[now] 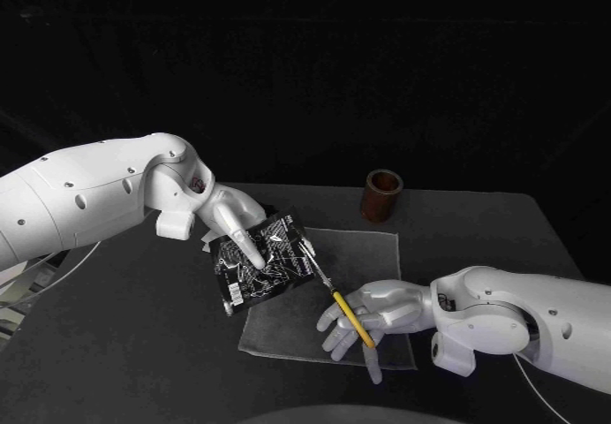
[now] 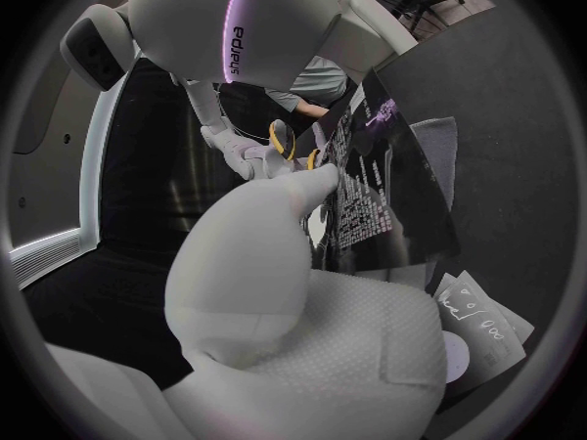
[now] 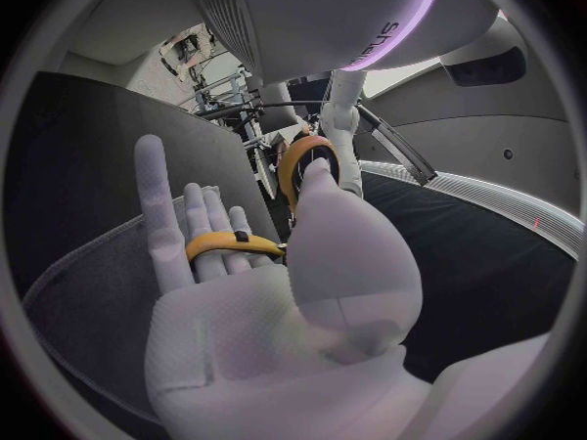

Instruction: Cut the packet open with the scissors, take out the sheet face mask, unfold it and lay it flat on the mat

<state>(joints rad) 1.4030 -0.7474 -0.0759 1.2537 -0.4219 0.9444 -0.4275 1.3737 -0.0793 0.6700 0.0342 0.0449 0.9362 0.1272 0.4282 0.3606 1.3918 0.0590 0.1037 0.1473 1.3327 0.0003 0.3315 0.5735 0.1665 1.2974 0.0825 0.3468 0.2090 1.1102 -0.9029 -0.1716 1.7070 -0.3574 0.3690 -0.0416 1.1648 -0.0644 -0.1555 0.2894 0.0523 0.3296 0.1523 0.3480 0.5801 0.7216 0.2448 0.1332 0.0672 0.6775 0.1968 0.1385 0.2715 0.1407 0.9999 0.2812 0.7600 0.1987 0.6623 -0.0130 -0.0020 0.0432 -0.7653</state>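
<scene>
Left hand [image 1: 233, 219] grips black printed foil packet [image 1: 270, 265], tilted above translucent grey mat [image 1: 366, 252] on black desk [image 1: 127, 353]; right hand [image 1: 388, 309] fingers closed round yellow-handled scissors [image 1: 343, 311], blades at packet's edge

The left arm [image 1: 89, 199] comes in from the left edge of the frame to just left of centre. The left hand [image 1: 233, 221] angles downward and pinches the packet [image 1: 270, 265]. The right arm [image 1: 522, 322] enters from the lower right. Just below centre, the right hand [image 1: 380, 311] points its fingers to the lower left and holds the scissors [image 1: 350, 318].
</scene>
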